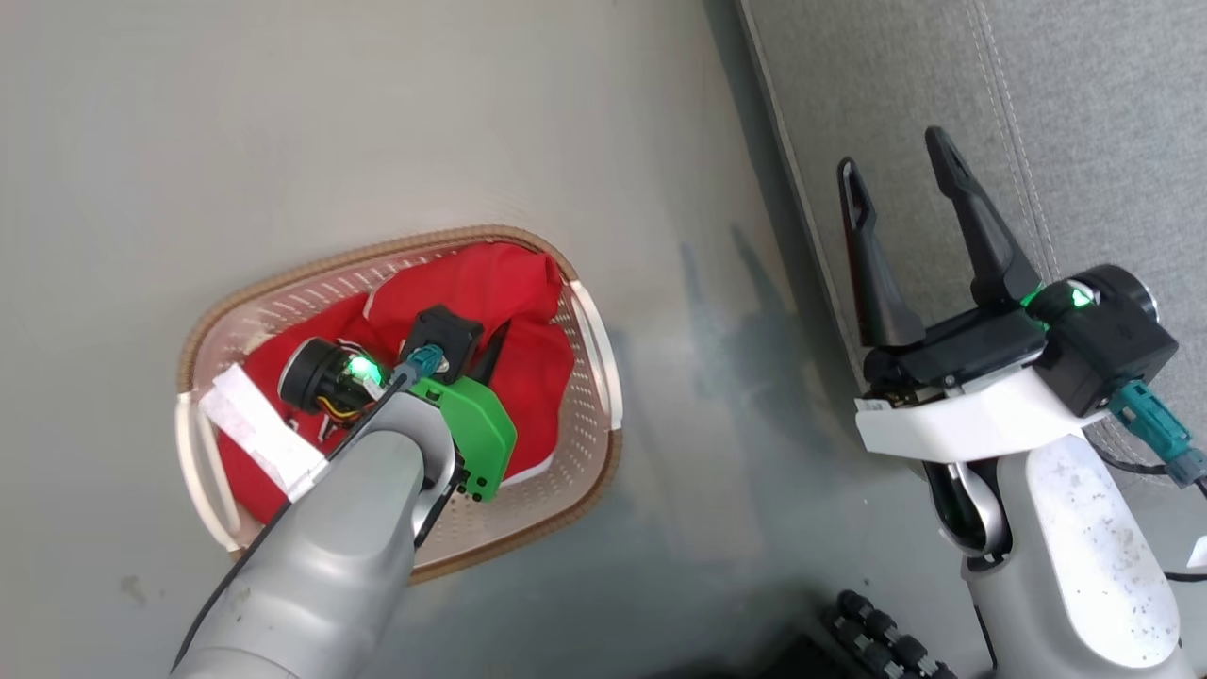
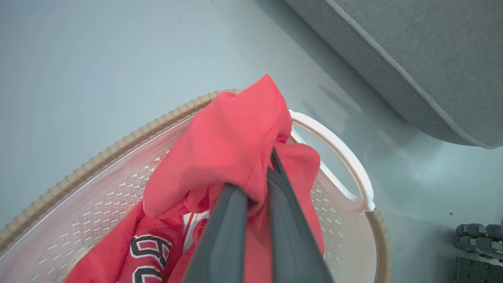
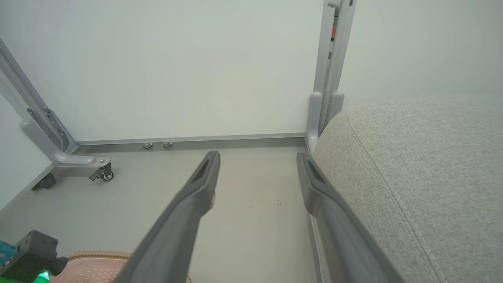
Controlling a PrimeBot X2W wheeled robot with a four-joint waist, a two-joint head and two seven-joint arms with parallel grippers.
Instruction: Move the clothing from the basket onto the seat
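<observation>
The cream perforated basket (image 1: 283, 283) with a brown rim stands on the floor and holds the red clothing (image 1: 509, 292). My left gripper (image 1: 495, 349) reaches down into it. In the left wrist view the left gripper (image 2: 259, 173) is shut on a fold of the plain red garment (image 2: 228, 145), bunched above the basket (image 2: 98, 157). The jersey with black-and-white lettering (image 2: 149, 247) lies beneath. The grey seat (image 1: 1084, 113) is at the right. My right gripper (image 1: 894, 153) is open and empty at the seat's edge, as the right wrist view confirms: gripper (image 3: 258, 157), seat (image 3: 424, 165).
A white strip on the robot's left arm overlaps the basket's left end in the head view. A white handle (image 2: 338, 153) faces the seat. A metal frame on casters (image 3: 102, 173) stands against the white wall. The robot's base wheels (image 1: 877, 632) sit near the bottom. Bare floor separates basket and seat.
</observation>
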